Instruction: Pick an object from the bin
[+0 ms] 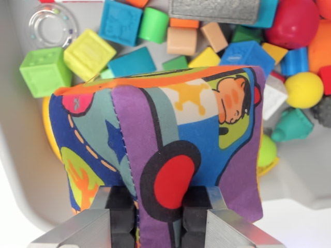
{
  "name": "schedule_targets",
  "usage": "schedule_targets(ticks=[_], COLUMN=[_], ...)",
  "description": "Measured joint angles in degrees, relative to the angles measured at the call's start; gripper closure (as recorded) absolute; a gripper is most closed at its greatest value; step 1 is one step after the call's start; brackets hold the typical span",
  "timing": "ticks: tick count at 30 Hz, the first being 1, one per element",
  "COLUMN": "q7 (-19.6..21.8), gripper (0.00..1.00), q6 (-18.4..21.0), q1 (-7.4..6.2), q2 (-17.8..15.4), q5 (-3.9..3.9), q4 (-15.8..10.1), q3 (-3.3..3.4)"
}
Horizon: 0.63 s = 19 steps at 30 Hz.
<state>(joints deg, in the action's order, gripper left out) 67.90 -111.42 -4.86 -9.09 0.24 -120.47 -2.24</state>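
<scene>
Grey bin [15, 155] beyond your claw [159, 217], which is clamped on a soft, light fabric cube [165, 139]; pinch its seam, it squashes.

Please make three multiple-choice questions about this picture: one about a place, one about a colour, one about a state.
1. Where is the clear ring?
A. top left
B. bottom right
C. centre

2. What colour is the ball?
A. black
B. yellow
C. purple

3. What is the pincer doing?
A. hanging open, empty
B. out of view
C. pinching the fabric cube

Answers:
1 A, it lies on the bin floor in that corner.
2 B, plainly yellow.
3 C, both pads press a fold of cloth.
</scene>
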Motion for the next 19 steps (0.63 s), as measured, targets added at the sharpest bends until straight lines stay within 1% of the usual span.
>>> schedule_targets(ticks=[7,19], q7=[0.0,0.0], gripper=[1.0,1.0], q6=[0.8,0.8], q1=[0.0,0.0], q2=[-0.1,0.0], q5=[0.0,0.0], q4=[0.6,0.5], q3=[0.01,0.01])
